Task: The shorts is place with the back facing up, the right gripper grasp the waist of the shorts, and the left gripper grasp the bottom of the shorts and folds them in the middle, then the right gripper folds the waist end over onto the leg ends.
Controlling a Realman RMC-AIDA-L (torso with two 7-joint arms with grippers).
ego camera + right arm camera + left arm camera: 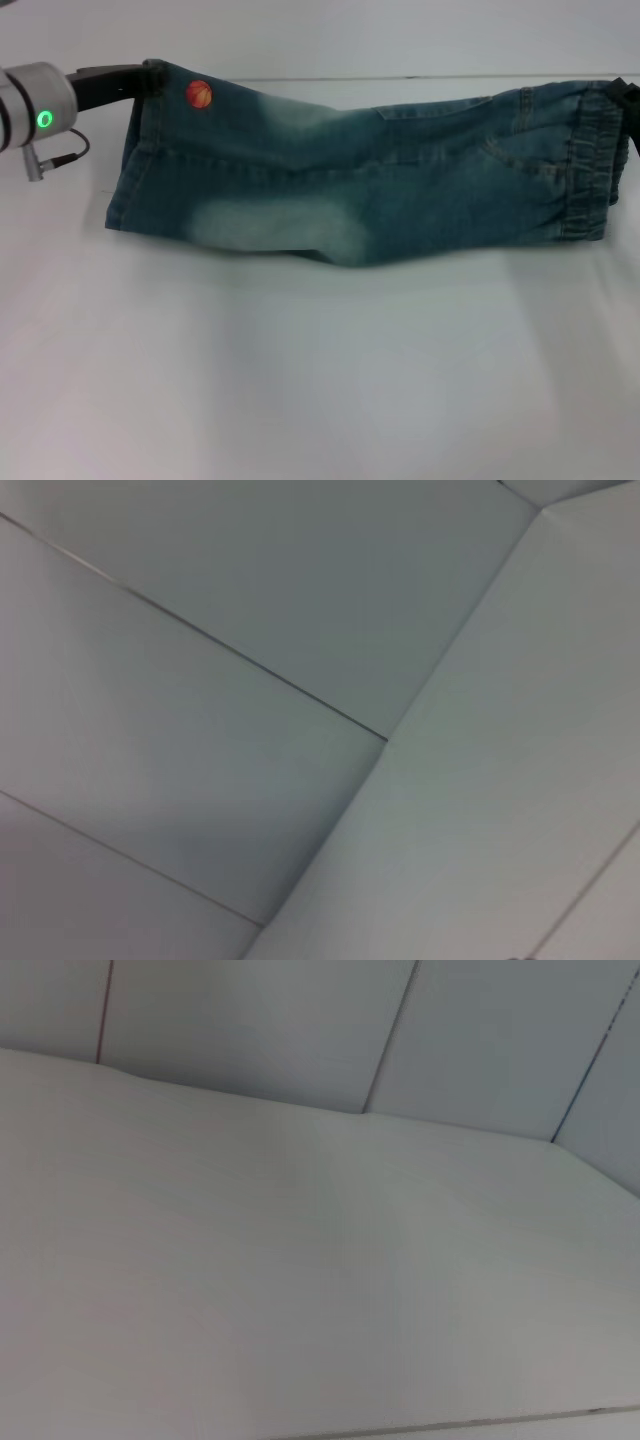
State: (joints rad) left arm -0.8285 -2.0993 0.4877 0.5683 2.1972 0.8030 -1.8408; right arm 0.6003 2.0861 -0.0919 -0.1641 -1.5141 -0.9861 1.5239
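Bare white table point(320, 380) lies nearest, with the shorts point(360, 190) stretched above it.
Left gripper point(140, 80) clenches the leg hem; right gripper point(628, 95) holds the waistband, grip largely hidden. Judgement: lower both ends evenly, edges aligned. Orange basketball motif point(199, 94) only; no legible writing.

shorts point(400, 180) — faded denim cloth | table point(320, 380) — smooth matt white
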